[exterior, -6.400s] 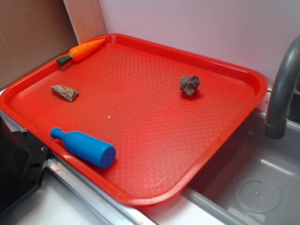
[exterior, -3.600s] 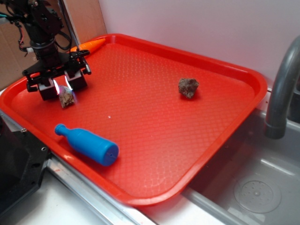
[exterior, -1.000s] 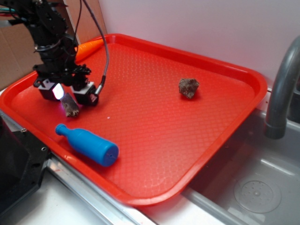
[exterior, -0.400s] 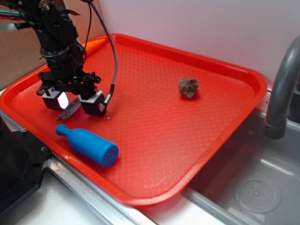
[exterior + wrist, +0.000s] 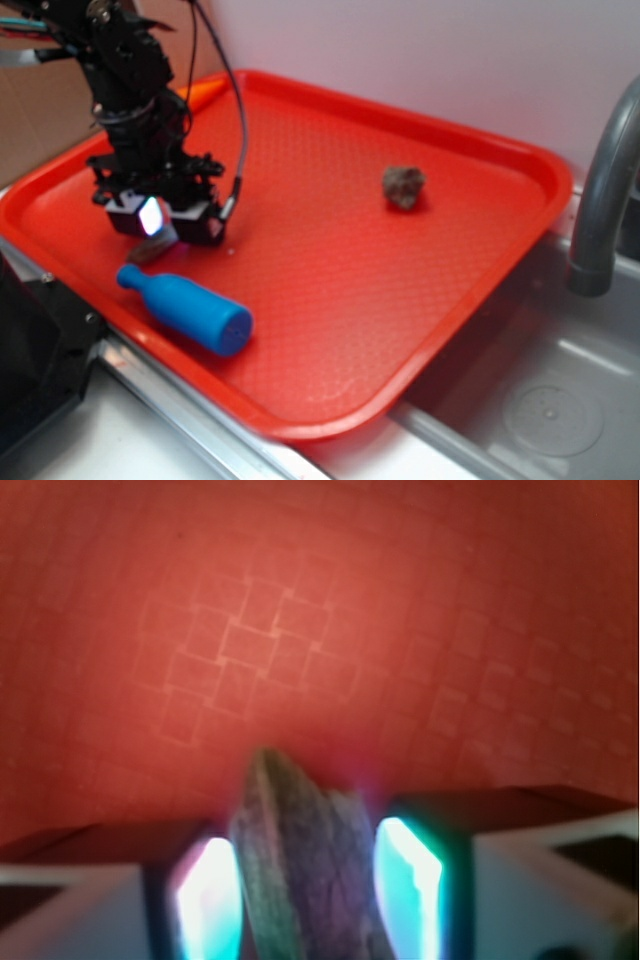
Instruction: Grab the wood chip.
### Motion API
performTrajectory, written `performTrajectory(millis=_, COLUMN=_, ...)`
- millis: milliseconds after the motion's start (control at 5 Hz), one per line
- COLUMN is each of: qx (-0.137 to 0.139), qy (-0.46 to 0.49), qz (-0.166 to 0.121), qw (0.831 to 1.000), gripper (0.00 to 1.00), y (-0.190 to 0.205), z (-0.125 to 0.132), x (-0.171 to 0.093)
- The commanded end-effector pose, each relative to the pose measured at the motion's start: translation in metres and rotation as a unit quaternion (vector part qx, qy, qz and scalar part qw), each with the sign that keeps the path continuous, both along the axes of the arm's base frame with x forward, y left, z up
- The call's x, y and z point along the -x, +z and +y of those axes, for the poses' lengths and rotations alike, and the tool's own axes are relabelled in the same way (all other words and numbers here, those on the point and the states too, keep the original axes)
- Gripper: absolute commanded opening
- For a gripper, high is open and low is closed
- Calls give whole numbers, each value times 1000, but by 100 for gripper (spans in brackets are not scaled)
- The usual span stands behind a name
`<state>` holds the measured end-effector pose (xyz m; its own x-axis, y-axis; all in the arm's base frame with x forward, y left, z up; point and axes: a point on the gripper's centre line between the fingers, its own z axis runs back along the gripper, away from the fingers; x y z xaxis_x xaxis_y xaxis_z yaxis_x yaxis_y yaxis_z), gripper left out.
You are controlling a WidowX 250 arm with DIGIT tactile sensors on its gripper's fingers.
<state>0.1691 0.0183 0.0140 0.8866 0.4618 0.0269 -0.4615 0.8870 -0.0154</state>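
- My end effector [image 5: 165, 222] is down at the tray's [image 5: 500, 240] left side, near its front-left rim; its glowing pads [image 5: 408, 880] are narrowed onto the wood chip [image 5: 305, 865], which sits between them.
- In the exterior view, the wood chip [image 5: 148, 250] pokes out beneath me, low over the tray floor; I cannot tell whether it touches.
- The red tray also holds a blue bottle [image 5: 185, 309] lying just in front of me, a rock [image 5: 403, 186] well apart toward the right, and a toy carrot [image 5: 200, 92] at the far-left corner.
- A grey faucet [image 5: 605, 200] stands beyond the tray's right edge.
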Motion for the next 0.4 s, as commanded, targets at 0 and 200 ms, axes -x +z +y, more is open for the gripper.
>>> performTrajectory(millis=0, qx=10, qy=-41, qz=-1, qw=999, gripper=0, y=17, z=6, x=20)
performTrajectory(millis=200, qx=23, qy=-71, qz=-28, qw=997, gripper=0, y=58, z=17, x=1)
